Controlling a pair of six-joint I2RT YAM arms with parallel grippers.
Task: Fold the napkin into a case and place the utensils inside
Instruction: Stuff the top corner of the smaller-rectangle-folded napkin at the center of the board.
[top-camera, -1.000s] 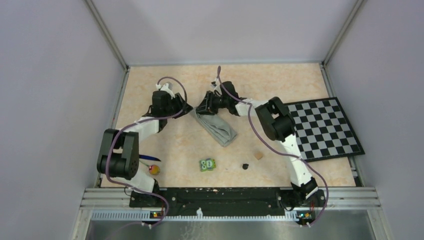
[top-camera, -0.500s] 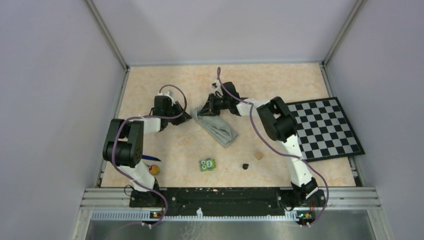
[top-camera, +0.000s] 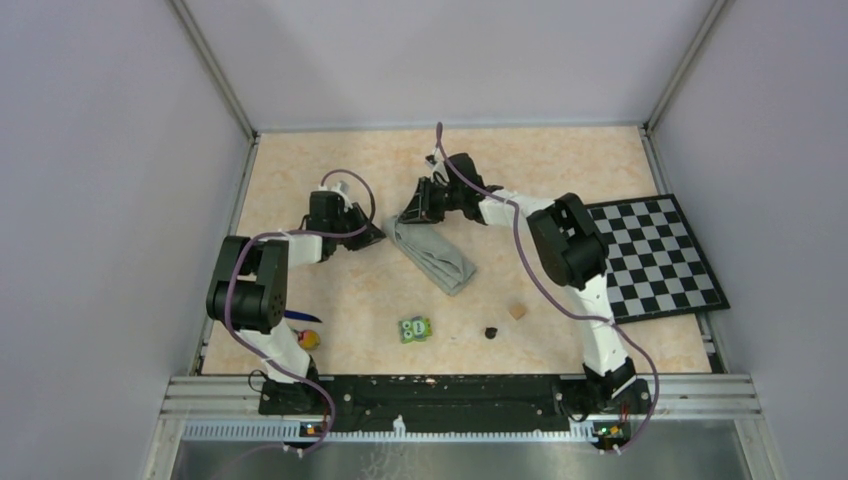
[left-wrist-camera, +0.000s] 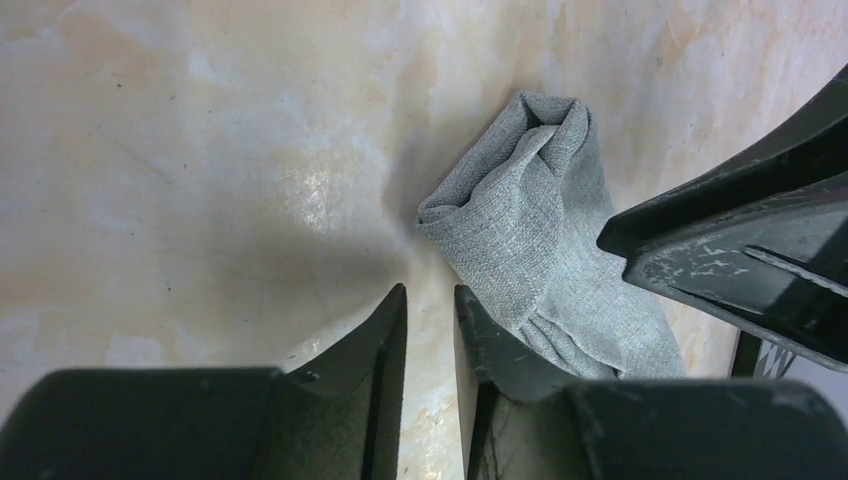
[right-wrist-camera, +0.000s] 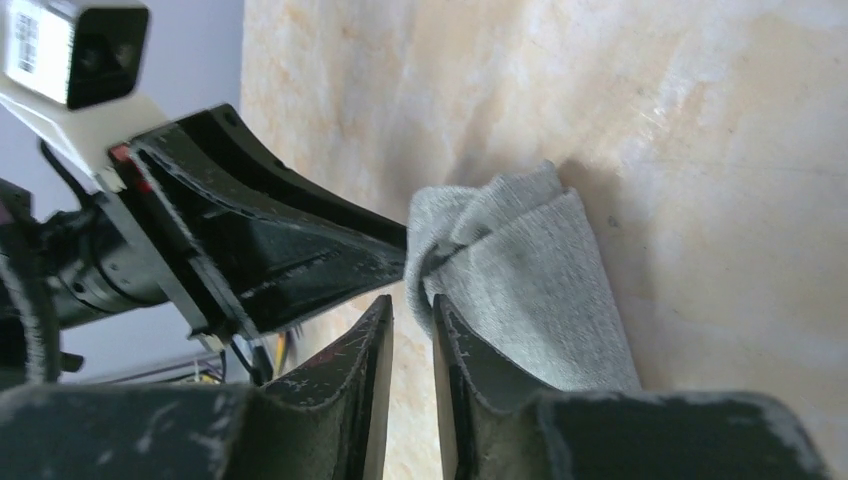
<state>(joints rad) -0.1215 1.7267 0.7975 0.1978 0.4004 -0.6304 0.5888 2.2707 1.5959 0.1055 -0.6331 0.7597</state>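
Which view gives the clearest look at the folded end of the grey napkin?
Left wrist: the napkin lies mid-frame, its folded end sharp and unobstructed. Right wrist sees that end obliquely, bunched; top external shows the whole strip, but small.

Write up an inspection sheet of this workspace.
Surface: beige marbled table.
Job's things: napkin folded into a narrow strip; blue utensil and yellow-headed utensil outside it, by the left arm's base.
Clutter: green owl block, tan cube, small black piece, checkerboard mat.
Grippers: left gripper and right gripper near the napkin's far end, fingers narrowly apart, nothing between.
Cables: purple cables looped along both arms.
Surroundings: plain walls, metal rail at near edge.
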